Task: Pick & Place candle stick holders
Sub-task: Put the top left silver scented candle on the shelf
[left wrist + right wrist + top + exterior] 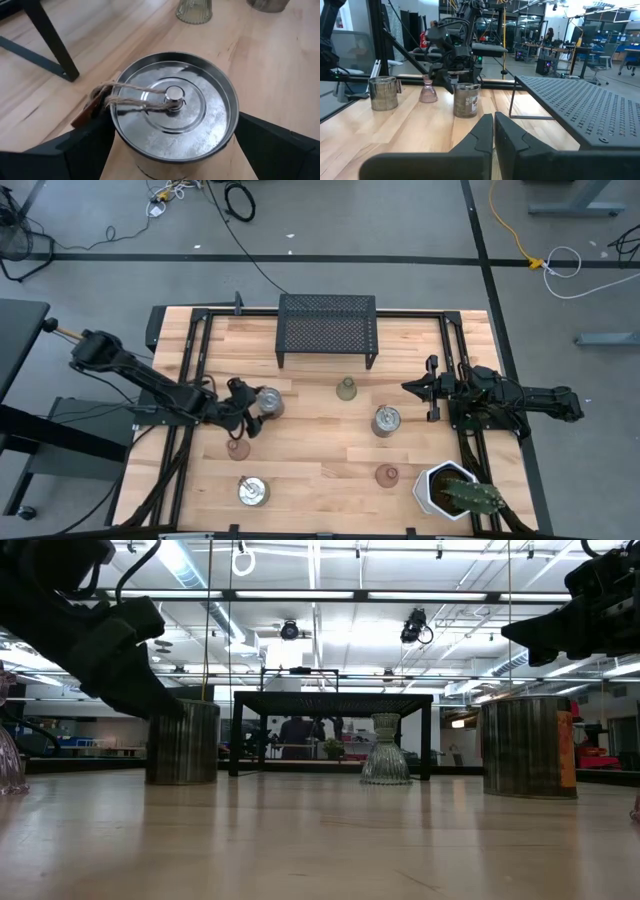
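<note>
Shiny and round, the silver can holder sat right under the left wrist camera, with a little knob on its lid and a string tag on one side. It stood just in front of the black mesh rack, by the rack's left end. The left gripper had its fingers spread wide, one on each side of the can, not yet squeezing it. It looked ready to grab. A pink glass holder stood close by, farther from the rack, and could get bumped. The green glass holder stood in front of the rack's middle. Another silver can stood farther out, and a third one and a second pink cup were far from the rack. The right gripper waited by the rack's right end with its fingers pressed together, holding nothing. A cactus pot sat well away.
</note>
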Robot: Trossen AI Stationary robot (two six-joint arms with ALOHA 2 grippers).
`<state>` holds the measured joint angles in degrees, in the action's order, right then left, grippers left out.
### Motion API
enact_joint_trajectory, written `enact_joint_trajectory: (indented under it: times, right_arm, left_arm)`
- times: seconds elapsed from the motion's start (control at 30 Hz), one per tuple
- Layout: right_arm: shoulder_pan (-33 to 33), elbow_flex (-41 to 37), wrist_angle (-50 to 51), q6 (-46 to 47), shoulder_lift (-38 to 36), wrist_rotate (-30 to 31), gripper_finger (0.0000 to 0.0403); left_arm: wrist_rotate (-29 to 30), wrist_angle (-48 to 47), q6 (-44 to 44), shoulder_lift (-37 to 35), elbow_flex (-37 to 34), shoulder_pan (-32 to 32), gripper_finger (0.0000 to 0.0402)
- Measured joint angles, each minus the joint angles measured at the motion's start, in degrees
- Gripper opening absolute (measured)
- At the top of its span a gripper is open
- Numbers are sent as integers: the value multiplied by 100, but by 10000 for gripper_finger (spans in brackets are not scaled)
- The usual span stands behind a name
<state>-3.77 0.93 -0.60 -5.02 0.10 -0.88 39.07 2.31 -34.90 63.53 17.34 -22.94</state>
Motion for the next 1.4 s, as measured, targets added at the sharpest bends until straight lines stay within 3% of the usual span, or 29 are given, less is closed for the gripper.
enact_joint_trajectory:
  times: [0.4,1.07,1.4]
  right_arm:
    - [2,0,2,0,-2,2,20]
    - [2,0,0,-1,0,1,20]
    - [2,0,0,0,-2,2,20]
  left_arm:
    - [245,413,-39,408,2,-2,399]
    - [422,439,-196,413,2,-2,398]
    - [428,439,-196,411,2,-2,364]
